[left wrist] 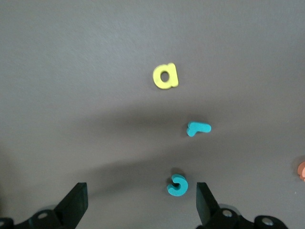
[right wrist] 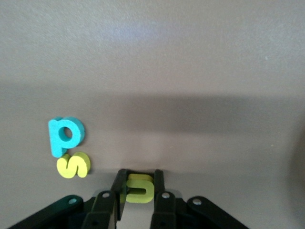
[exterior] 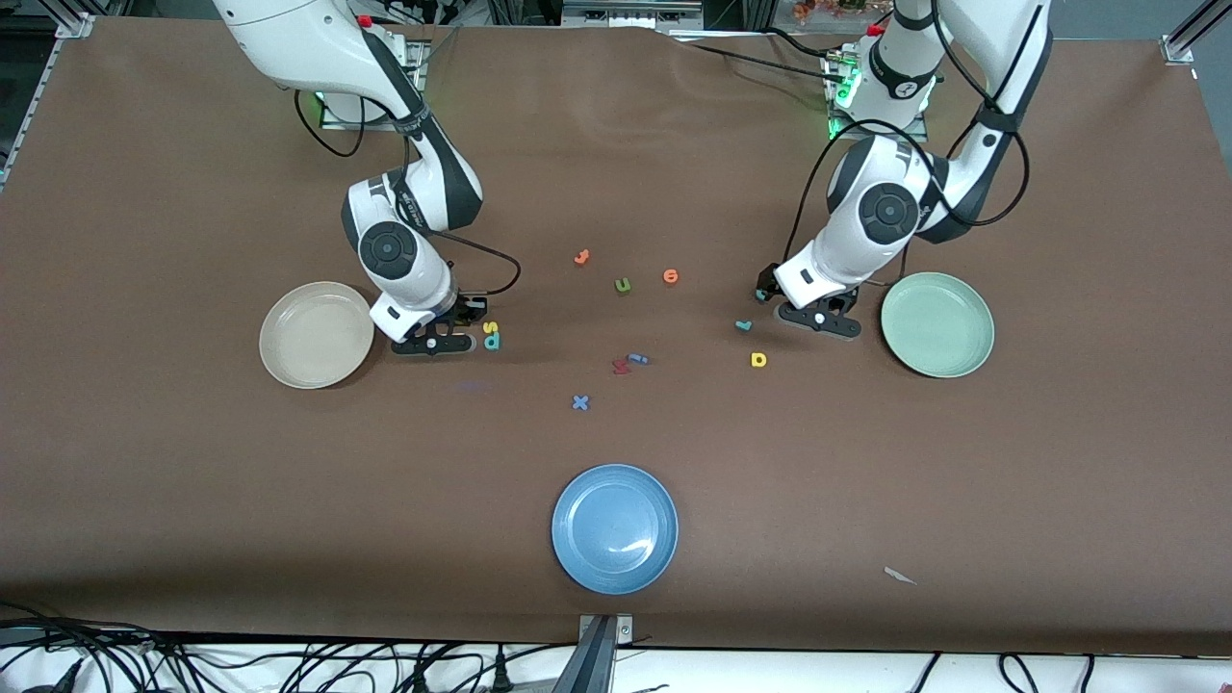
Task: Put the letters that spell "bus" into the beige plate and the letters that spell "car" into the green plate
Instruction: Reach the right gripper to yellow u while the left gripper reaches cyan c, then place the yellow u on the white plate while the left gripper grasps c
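My right gripper [exterior: 465, 342] is down at the table beside the beige plate [exterior: 316, 334], shut on the yellow "u" [right wrist: 139, 187]. Close by lie the yellow-green "s" [right wrist: 73, 165] [exterior: 490, 327] and the teal "b" [right wrist: 66, 135] [exterior: 492, 341], touching each other. My left gripper [exterior: 784, 294] hangs open beside the green plate [exterior: 936, 324]. In the left wrist view the teal "c" [left wrist: 177, 185] [exterior: 763, 294] lies between the fingers [left wrist: 206, 202], close to one of them. The teal "r" [left wrist: 198, 128] [exterior: 743, 325] and yellow "a" [left wrist: 165, 76] [exterior: 758, 359] lie a little nearer the front camera. Both plates are empty.
Mid-table lie two orange letters [exterior: 581, 256] [exterior: 671, 276], an olive "u" [exterior: 623, 285], a red letter [exterior: 620, 366] touching a blue one [exterior: 638, 359], and a blue "x" [exterior: 579, 402]. A blue plate [exterior: 614, 528] sits nearest the front camera.
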Tool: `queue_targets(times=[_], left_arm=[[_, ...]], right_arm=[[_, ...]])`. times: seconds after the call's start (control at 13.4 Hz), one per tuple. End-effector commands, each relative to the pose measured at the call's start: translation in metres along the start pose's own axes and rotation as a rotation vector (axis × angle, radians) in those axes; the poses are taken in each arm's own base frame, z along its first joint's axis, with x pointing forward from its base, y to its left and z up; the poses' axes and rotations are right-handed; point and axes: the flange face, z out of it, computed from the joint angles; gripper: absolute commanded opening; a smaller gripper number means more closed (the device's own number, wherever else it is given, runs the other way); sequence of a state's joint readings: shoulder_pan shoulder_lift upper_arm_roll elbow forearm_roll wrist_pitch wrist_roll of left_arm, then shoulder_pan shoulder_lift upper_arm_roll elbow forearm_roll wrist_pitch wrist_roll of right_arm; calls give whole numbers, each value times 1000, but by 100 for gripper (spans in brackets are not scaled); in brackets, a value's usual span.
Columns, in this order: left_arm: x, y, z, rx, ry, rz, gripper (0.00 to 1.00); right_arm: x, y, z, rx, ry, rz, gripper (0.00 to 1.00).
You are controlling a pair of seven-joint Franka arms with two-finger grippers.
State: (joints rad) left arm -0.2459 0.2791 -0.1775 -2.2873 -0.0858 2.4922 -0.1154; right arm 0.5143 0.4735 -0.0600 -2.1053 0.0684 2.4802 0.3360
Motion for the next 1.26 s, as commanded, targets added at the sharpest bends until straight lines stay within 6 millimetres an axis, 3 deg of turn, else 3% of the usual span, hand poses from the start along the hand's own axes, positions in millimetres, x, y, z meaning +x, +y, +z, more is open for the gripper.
queue_targets(times=[0.0, 0.22, 0.52, 0.67, 0.89, 0.97, 1.19], left_arm=[[-8, 16, 13, -13, -15, -15, 100], [-15, 31, 38, -8, -50, 11, 99], [-19, 36, 56, -6, -65, 22, 98], [-20, 37, 61, -5, -70, 26, 85], [-20, 38, 61, -6, -69, 24, 71], [-20, 38, 61, -5, -69, 26, 71], [-20, 39, 64, -3, -72, 31, 41]], right_arm=[[11, 11, -49, 1, -41, 12, 13], [35, 62, -104, -33, -94, 94, 13], [53, 150, -124, -65, -112, 106, 13], [59, 190, -118, -78, -110, 88, 13], [65, 238, -78, -107, -122, 69, 13], [66, 249, -69, -108, -126, 56, 13], [67, 264, -46, -116, -142, 30, 15]])
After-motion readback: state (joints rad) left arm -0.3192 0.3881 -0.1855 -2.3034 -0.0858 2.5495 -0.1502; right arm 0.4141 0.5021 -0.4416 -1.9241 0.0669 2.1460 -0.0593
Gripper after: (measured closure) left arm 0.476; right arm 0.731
